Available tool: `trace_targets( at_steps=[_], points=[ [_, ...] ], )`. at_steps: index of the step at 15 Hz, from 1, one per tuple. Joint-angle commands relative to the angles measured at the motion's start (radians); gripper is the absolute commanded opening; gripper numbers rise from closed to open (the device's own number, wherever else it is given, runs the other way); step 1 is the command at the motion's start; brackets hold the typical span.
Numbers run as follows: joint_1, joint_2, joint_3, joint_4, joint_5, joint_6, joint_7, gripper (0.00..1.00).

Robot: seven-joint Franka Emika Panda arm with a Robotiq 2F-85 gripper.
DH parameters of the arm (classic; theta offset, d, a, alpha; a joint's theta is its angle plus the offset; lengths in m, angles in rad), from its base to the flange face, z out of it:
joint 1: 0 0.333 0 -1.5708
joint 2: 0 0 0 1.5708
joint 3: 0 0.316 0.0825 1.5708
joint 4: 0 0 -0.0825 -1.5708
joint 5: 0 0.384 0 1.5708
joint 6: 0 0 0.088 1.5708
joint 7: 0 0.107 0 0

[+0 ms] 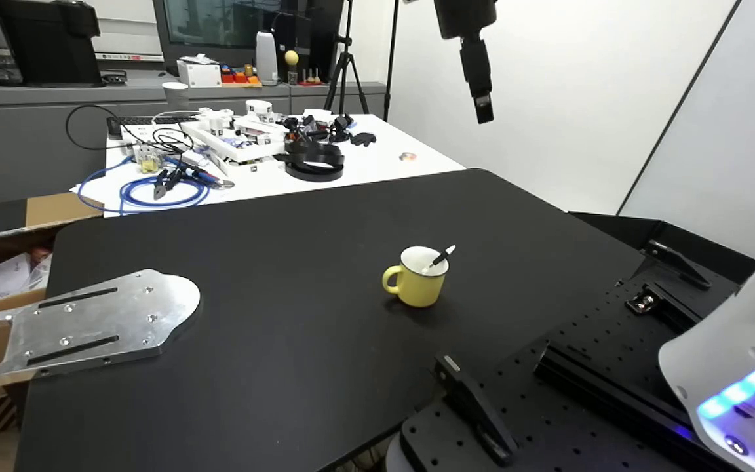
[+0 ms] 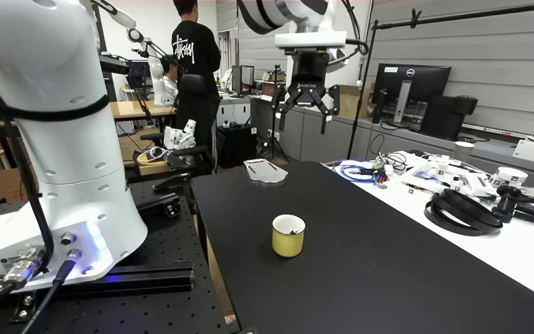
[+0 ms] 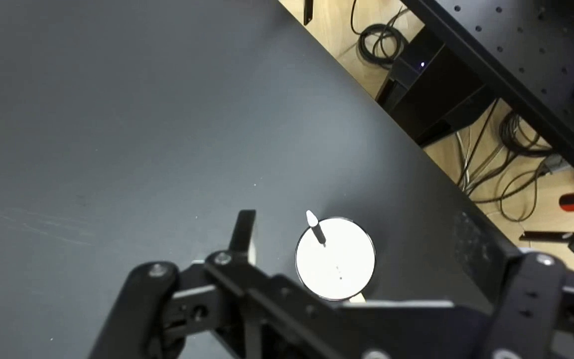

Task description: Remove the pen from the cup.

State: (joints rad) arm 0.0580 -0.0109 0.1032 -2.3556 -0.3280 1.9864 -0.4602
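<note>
The pale yellow cup stands upright on the black table, in both exterior views (image 1: 419, 290) (image 2: 287, 243), with its white inside seen from above in the wrist view (image 3: 344, 264). The pen (image 1: 444, 255) leans in the cup, its white end sticking out over the rim; it also shows in the wrist view (image 3: 318, 231). In an exterior view only a small dark shape shows inside the cup. My gripper (image 2: 303, 125) is open and empty, high above the table. In the wrist view the cup appears between the open fingers (image 3: 361, 227), well below them.
A flat metal plate (image 1: 102, 314) (image 2: 265, 170) lies on the black table (image 1: 253, 393). A white table (image 1: 377, 164) with cables, tools and parts stands beside it. The robot base (image 1: 738, 367) and a perforated mounting board (image 2: 165, 306) border the table, with a gap between them.
</note>
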Motion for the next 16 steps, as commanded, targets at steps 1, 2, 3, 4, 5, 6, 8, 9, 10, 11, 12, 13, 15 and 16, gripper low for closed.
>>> trace_targets(
  at_steps=[1,2,3,4,5,6,8,9,10,11,12,13,15,16],
  points=[
    [0.010,0.150,-0.008,0.066,-0.086,-0.016,0.023,1.00],
    [0.007,0.071,-0.006,0.014,-0.044,-0.001,0.000,1.00],
    [0.006,0.104,-0.005,0.023,-0.058,-0.001,0.002,1.00],
    [0.005,0.129,-0.005,0.032,-0.066,-0.001,0.002,1.00],
    [0.005,0.144,-0.004,0.040,-0.066,-0.001,0.002,1.00],
    [0.005,0.150,-0.004,0.046,-0.067,-0.001,0.002,1.00],
    [0.005,0.151,-0.004,0.052,-0.067,-0.002,0.002,1.00],
    [0.005,0.151,-0.004,0.054,-0.067,-0.002,0.002,1.00],
    [0.005,0.151,-0.004,0.054,-0.067,-0.002,0.002,1.00],
    [0.005,0.151,-0.004,0.054,-0.067,-0.002,0.002,1.00],
    [0.008,0.179,-0.008,0.074,-0.086,-0.015,0.028,1.00],
    [0.009,0.206,-0.010,0.088,-0.095,-0.017,0.038,1.00],
    [0.009,0.247,-0.010,0.099,-0.108,0.003,0.031,1.00],
    [0.011,0.269,-0.011,0.106,-0.127,0.010,0.034,1.00]
  ],
)
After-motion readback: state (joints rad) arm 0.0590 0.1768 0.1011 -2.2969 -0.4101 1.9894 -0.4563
